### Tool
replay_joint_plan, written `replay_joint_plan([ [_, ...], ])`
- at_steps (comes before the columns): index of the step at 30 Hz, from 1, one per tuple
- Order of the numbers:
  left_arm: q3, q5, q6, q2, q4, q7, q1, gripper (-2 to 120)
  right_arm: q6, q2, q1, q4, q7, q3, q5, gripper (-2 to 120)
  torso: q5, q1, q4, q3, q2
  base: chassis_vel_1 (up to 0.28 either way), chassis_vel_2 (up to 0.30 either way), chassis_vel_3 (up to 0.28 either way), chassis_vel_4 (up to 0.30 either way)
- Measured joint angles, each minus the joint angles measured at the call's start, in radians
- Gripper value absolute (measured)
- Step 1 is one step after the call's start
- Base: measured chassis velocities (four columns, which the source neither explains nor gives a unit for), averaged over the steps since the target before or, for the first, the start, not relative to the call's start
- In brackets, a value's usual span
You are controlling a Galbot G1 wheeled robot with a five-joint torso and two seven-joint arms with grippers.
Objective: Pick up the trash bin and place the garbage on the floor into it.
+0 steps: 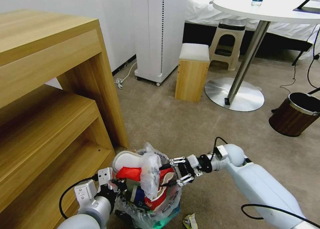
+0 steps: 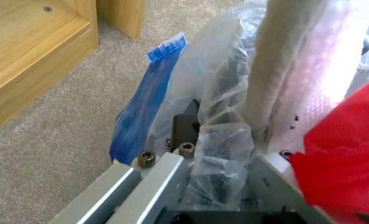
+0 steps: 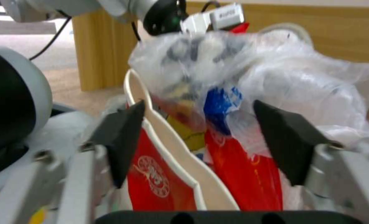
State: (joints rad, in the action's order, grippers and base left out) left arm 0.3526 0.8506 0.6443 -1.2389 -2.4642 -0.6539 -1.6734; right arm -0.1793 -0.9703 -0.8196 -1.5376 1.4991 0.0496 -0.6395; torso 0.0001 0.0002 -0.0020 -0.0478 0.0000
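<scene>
The small round dark trash bin lined with crinkly clear plastic point(image 1: 166, 207) sits stuffed beside the wooden shelf. The left pincer point(image 1: 115, 185) pinches its rim; the right pincer point(image 1: 171, 172) hangs spread over the crushed red-white cup point(image 3: 168, 183). Filling looks nearly done; next, the yellow-green scrap point(image 1: 190, 220) on the beige carpet point(image 1: 186, 125) needs collecting.

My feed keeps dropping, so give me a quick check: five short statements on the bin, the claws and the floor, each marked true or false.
1. The trash bin is overfull, with a white slipper sticking up. True.
2. The right claw is shut on the red wrapper. False: its fingers are spread apart over the garbage.
3. The left claw is at the bin's rim. True: it is clamped on the bin's rim and bag.
4. The floor is free of litter. False: a crumpled yellowish wrapper lies beside the bin.
5. The bin stands under the round table. False: it is beside the wooden shelf unit.
</scene>
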Motion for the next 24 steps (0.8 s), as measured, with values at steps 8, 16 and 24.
replay_joint_plan([
  [8,0.001,-0.004,0.0,0.0,-0.005,0.0,-0.005,1,0.016,0.022,-0.015,-0.053,0.012,0.036,-0.052,99,-0.0001,0.0,0.0,0.0,0.0,0.0,0.0,0.0,0.0],
  [16,0.004,-0.006,0.0,-0.001,-0.011,0.0,-0.008,1,0.018,0.035,-0.034,-0.077,0.008,0.068,-0.085,100,-0.0001,0.0,0.0001,0.0,0.0,0.0,0.0,0.0,0.0],
  [24,0.035,0.017,0.001,0.01,-0.019,-0.004,0.005,1,0.046,0.077,-0.1,-0.158,-0.035,0.119,-0.022,100,-0.0001,0.0,0.0001,0.0,0.0,0.0,0.0,0.0,0.0],
])
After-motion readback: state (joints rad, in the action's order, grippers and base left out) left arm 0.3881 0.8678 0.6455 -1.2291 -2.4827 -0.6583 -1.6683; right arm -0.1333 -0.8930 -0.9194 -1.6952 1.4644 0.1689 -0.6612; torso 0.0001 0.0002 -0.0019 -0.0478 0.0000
